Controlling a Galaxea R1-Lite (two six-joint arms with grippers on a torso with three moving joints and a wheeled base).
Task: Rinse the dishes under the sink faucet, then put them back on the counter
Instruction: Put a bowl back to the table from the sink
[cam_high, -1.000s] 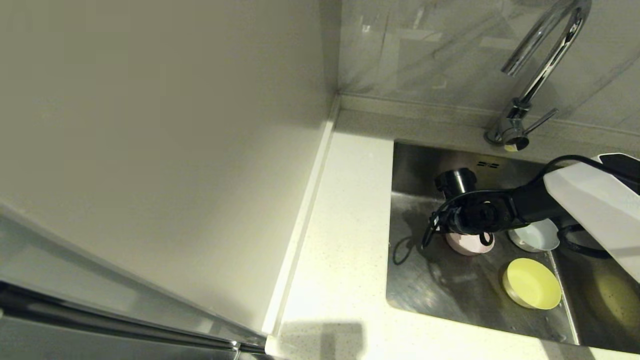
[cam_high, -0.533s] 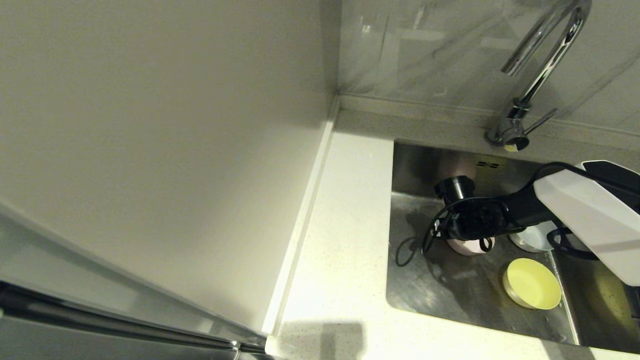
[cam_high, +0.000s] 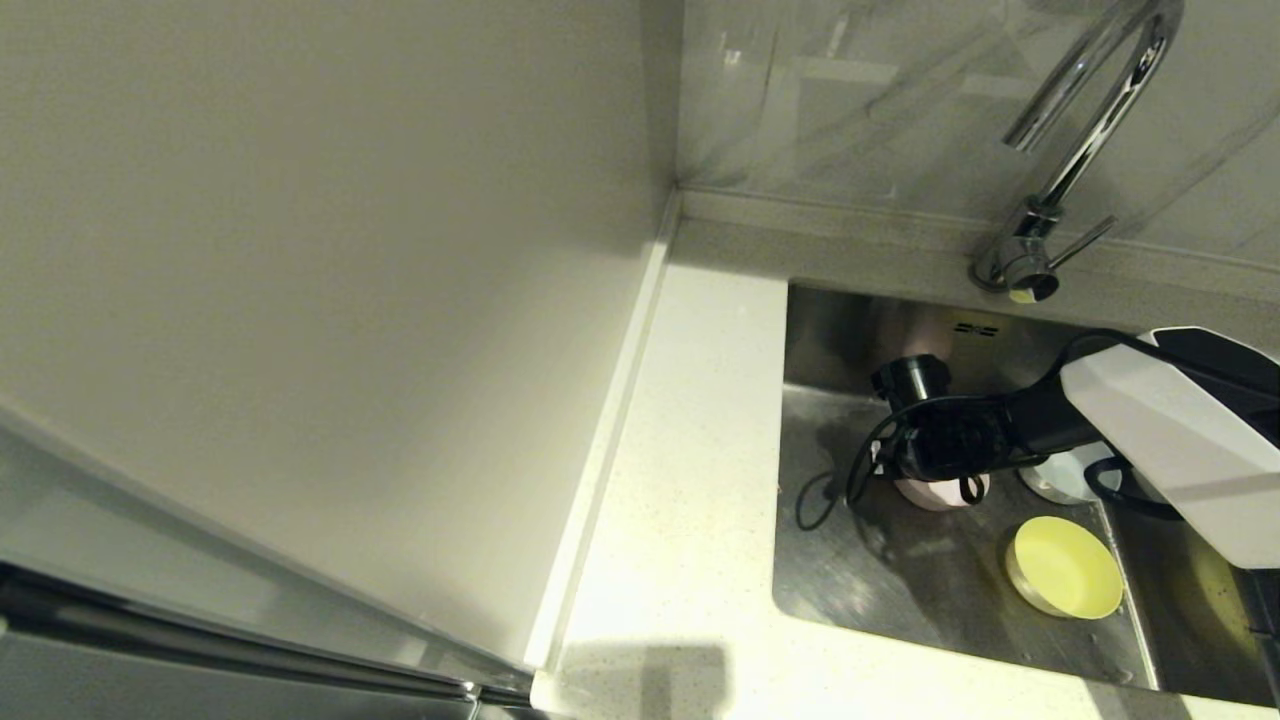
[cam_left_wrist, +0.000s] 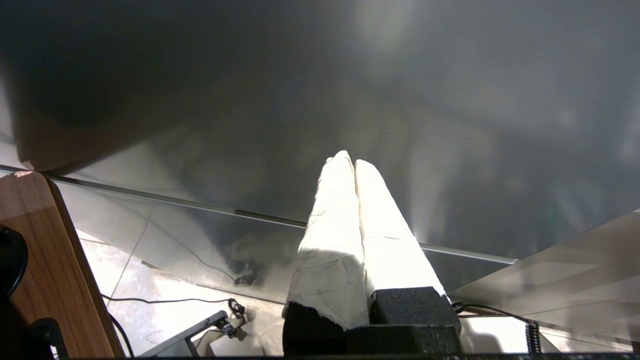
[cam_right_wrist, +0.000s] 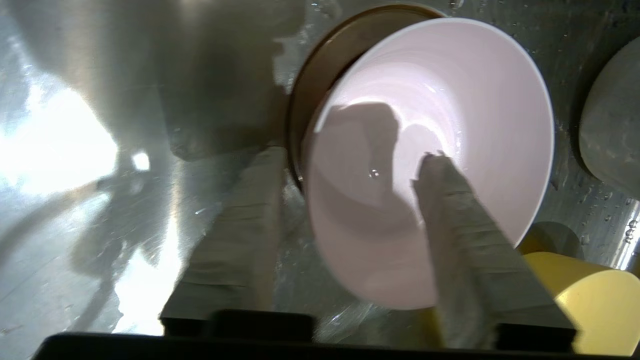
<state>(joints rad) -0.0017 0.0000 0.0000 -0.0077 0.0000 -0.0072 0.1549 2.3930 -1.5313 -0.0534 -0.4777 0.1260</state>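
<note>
Three bowls sit in the steel sink (cam_high: 900, 590): a pale pink bowl (cam_high: 940, 492), a yellow-green bowl (cam_high: 1065, 565) and a white bowl (cam_high: 1060, 478). My right gripper (cam_right_wrist: 350, 157) is down in the sink at the pink bowl (cam_right_wrist: 440, 100). It is open and straddles the rim, one finger inside the bowl and one outside, with a gap left at the outer finger. In the head view the black wrist hides the fingers. The chrome faucet (cam_high: 1080, 140) stands behind the sink. My left gripper (cam_left_wrist: 348, 159) is shut and empty, parked away from the sink.
The white speckled counter (cam_high: 690, 450) runs along the sink's left side and front edge. A plain wall panel (cam_high: 350, 300) rises left of it. The pink bowl lies over the brown-ringed drain (cam_right_wrist: 320, 65). Yellow-green (cam_right_wrist: 595, 305) and white (cam_right_wrist: 610, 135) bowls lie close beside the gripper.
My right arm has sunk a little lower into the sink over the pink bowl. The three bowls have stayed where they were.
</note>
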